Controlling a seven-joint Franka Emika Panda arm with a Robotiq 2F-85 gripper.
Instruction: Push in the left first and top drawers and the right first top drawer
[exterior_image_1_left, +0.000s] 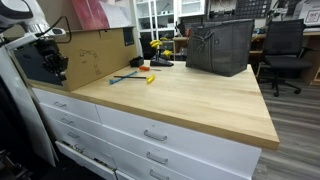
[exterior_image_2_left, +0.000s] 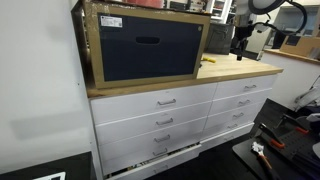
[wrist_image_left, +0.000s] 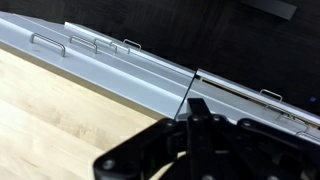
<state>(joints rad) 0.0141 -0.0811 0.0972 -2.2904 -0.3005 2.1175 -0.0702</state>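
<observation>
One claw (wrist_image_left: 196, 112) poised over countertop (wrist_image_left: 60, 112) edge, drawers (wrist_image_left: 120, 68) below

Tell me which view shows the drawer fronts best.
An exterior view: the drawer fronts face the camera almost squarely, both columns with their handles visible. In an exterior view over the worktop, the fronts appear slantwise and cut off below. The wrist view shows them steeply from above, only partly.
</observation>
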